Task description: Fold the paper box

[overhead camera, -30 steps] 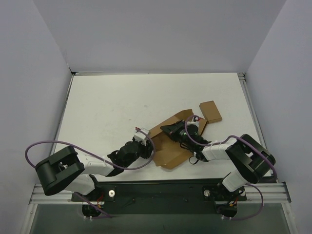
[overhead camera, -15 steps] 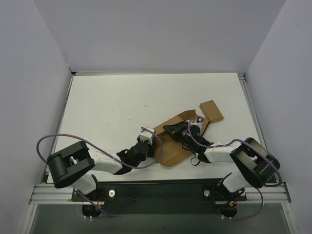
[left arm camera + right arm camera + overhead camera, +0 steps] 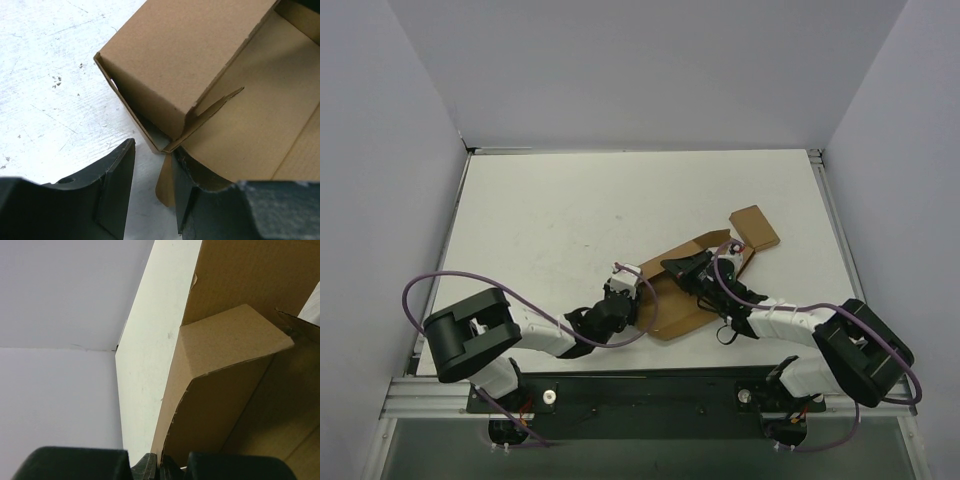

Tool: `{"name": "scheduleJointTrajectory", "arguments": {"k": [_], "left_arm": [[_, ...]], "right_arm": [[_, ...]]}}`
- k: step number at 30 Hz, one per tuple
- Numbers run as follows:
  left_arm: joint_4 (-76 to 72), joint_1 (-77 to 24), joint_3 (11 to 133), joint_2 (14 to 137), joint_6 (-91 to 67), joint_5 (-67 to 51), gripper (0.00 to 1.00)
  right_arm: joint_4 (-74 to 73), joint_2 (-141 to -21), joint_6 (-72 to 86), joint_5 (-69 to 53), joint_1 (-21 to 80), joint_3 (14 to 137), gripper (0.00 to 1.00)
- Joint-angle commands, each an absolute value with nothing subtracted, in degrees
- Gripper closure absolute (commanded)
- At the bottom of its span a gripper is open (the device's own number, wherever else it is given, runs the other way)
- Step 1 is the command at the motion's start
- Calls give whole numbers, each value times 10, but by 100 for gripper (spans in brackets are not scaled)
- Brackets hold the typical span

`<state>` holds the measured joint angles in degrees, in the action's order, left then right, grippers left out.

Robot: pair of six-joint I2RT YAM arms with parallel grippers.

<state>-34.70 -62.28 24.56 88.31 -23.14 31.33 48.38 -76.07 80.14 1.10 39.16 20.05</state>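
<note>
- The black two-finger left gripper [image 3: 154, 150] stands part-open and holds nothing. Its jaws straddle a small corner tab [image 3: 166, 182] of the plain brown cardboard paper box [image 3: 672, 308]. The tab lies against the right-hand finger, and bare table shows beside the other.
- The right gripper [image 3: 159, 460] is pinched shut on the thin edge of one of the box's upright side walls [image 3: 225, 340]. It reaches in from the right.
- The paper box lies on the white table [image 3: 550, 220], near the front edge and a little right of centre, between the two arms. It is half-formed: the base is flat, one panel [image 3: 170, 55] at the left end is folded up and over, and the inside is open.
- A smaller brown cardboard rectangle [image 3: 754, 226] sits at the box's far right end. I cannot tell whether it is joined to the box.
- The step in hand looks like forming the near left corner, with one wall held up on the right while the left works the tab.
- The next move likely calls for the left jaws to close on the tab, or to nudge it inward behind the folded panel. The right grip should hold firm so that the wall does not drop.
</note>
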Motion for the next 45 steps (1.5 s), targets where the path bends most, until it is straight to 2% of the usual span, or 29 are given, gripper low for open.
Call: {"name": "scheduleJointTrajectory", "arguments": {"k": [1,16,25,34,38,42,43,45], "left_arm": [[-402,-621,265,896,-214,331,55],[-459,-621,263,928,-215,382,64],[-459,-622,279,956,-222,455,81],[-449,-627,286,976,-224,534,92],[-443,-629,302,990,-196,538,100],[-452,-629,302,990,-157,497,100],[-449,-630,295,984,-153,480,100],[-434,-627,286,961,-149,455,100]], "right_arm": [[482,-781,795,29,404,180,100],[409,-724,787,112,451,149,100],[393,-719,795,137,465,149,100],[316,-676,831,184,489,154,100],[280,-657,835,214,506,164,100],[260,-637,810,216,505,170,100],[255,-622,801,218,505,170,91],[230,-601,764,219,506,176,80]]}}
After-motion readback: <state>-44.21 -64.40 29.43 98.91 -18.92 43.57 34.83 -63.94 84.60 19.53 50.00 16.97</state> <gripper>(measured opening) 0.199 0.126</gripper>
